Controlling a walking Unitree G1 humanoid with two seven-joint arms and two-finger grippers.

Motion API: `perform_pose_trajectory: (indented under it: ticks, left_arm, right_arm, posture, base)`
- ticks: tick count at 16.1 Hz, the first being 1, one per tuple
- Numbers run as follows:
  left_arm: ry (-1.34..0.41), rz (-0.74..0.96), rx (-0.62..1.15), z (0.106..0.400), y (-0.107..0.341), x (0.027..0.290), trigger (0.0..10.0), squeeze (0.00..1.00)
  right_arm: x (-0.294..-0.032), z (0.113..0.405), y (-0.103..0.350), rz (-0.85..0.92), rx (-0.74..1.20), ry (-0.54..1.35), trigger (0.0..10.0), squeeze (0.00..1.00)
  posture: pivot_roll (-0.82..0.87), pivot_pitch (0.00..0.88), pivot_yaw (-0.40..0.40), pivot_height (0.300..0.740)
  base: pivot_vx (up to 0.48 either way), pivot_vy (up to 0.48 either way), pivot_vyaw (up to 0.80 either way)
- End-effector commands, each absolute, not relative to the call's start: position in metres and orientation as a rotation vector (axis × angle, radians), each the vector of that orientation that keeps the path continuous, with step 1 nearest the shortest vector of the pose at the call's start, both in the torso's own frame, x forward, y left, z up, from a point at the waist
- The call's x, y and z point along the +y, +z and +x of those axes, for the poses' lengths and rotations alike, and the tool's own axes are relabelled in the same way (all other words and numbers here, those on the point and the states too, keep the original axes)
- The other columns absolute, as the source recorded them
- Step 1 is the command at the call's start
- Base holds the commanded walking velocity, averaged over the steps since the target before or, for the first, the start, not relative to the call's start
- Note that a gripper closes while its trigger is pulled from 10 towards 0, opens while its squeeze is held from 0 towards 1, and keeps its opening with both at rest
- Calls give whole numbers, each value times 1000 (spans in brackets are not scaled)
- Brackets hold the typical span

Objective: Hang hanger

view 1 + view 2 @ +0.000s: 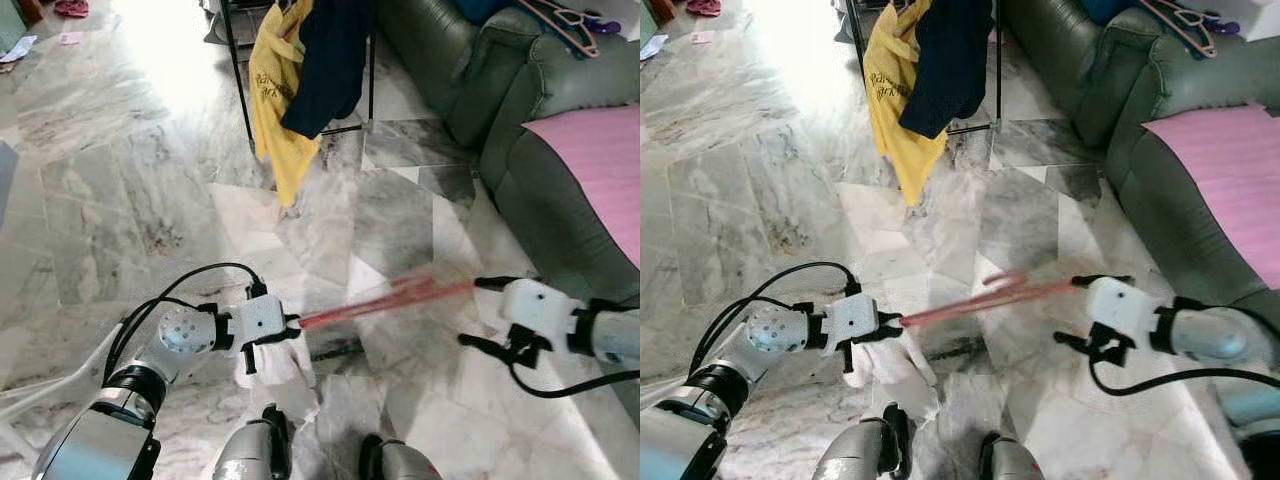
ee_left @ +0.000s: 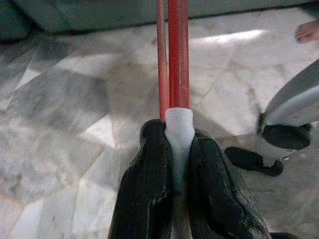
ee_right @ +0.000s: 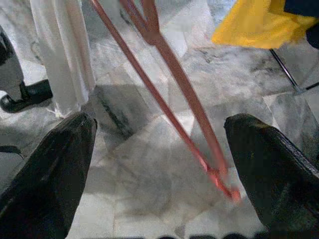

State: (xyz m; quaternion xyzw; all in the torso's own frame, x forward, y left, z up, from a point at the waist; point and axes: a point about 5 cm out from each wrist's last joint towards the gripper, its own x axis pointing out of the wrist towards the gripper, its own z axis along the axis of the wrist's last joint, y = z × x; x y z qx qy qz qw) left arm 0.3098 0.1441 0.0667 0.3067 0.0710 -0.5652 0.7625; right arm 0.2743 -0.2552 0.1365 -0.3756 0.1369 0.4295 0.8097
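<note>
Both silver arms reach forward at about the same height, wrists turned inward toward each other. The left gripper [image 2: 178,164] has its two black fingers [image 2: 149,189] pressed close together, clamped on what they hold. The right gripper [image 3: 159,164] stands well apart from the left, its fingers [image 3: 50,169] spread wide with nothing between them touching either pad.

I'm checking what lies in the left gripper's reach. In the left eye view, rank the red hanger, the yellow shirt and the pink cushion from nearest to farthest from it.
1. Red plastic hanger: clamped in the left gripper, pointing toward the right gripper.
2. Yellow shirt: ahead, hanging on the black rack.
3. Pink cushion: far right, on the green sofa.
</note>
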Motion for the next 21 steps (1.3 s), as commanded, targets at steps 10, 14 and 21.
perform_pose_trajectory:
  ticks: [10, 14, 21]
  left_arm:
    - [-1386, 652, 43, 304, 79, 134, 10000, 0]
    - [-1406, 649, 31, 302, 80, 134, 10000, 0]
    - [-1423, 682, 46, 301, 80, 140, 10000, 0]
  right_arm:
    - [-240, 280, 126, -830, 334, 1095, 7373, 0]
    - [-241, 279, 121, -786, 360, 1116, 0, 0]
    - [-247, 278, 120, -728, 397, 1135, 0, 0]
  posture:
    - [-144, 227, 28, 740]
    - [-144, 227, 28, 740]
    - [-142, 225, 24, 740]
  base:
    - [0, 0, 0]
    - [0, 0, 0]
    - [0, 0, 0]
